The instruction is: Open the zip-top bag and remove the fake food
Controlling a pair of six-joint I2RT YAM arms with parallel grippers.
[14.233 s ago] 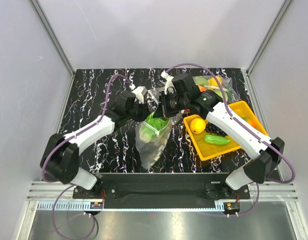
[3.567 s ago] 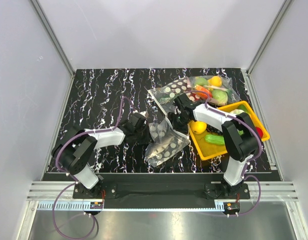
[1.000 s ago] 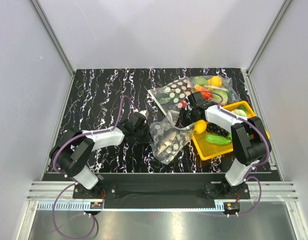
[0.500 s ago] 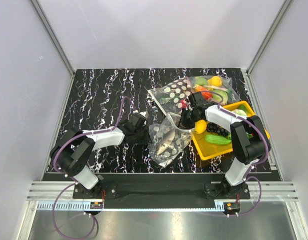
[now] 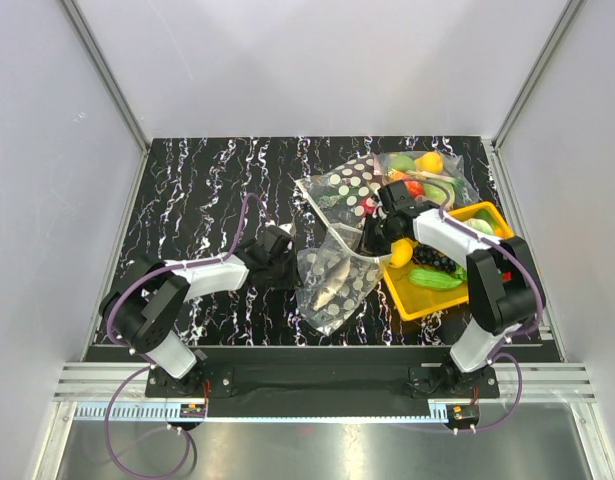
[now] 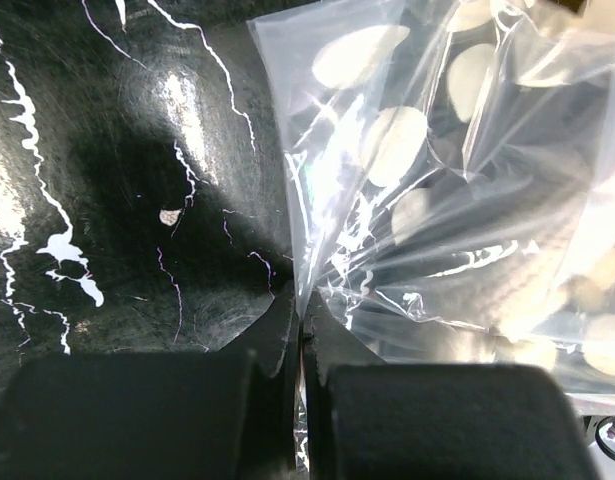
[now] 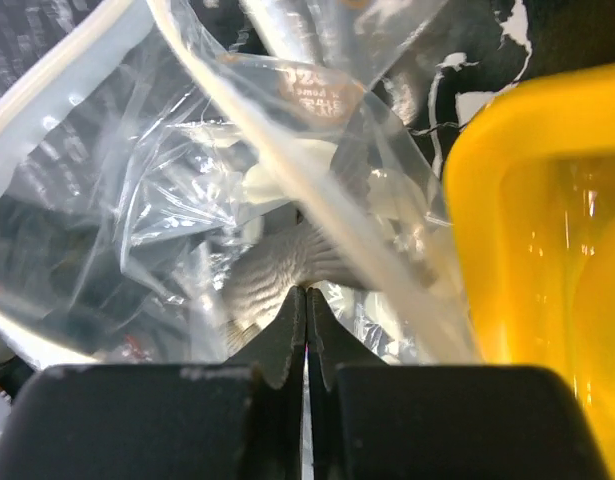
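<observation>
The zip-top bag [image 5: 332, 288], clear with white dots, lies crumpled at mid-table with the silver-grey fish [image 5: 332, 270] inside. My left gripper [image 5: 293, 270] is shut on the bag's left edge, low over the table; the left wrist view shows the film [image 6: 437, 200] pinched between the closed jaws of my left gripper [image 6: 302, 330]. My right gripper [image 5: 370, 240] is shut on the film at the bag's mouth on its right side. The right wrist view shows the zip strip [image 7: 317, 190] and the fish's ribbed tail [image 7: 272, 270] just beyond my right gripper [image 7: 307, 295]. The lemon [image 5: 399, 252] lies in the tray.
A yellow tray [image 5: 467, 292] stands right of the bag, holding black grapes [image 5: 428, 261] and a cucumber [image 5: 434, 279]; its wall is close to my right gripper [image 7: 507, 200]. A dark polka-dot bag [image 5: 347, 185] and a clear bag of fruit [image 5: 427, 172] lie behind.
Over 14 seconds the bag came down from its raised hold and the lettuce left it. In the last second the bag shifted slightly; my left gripper kept its hold and my right gripper closed.
</observation>
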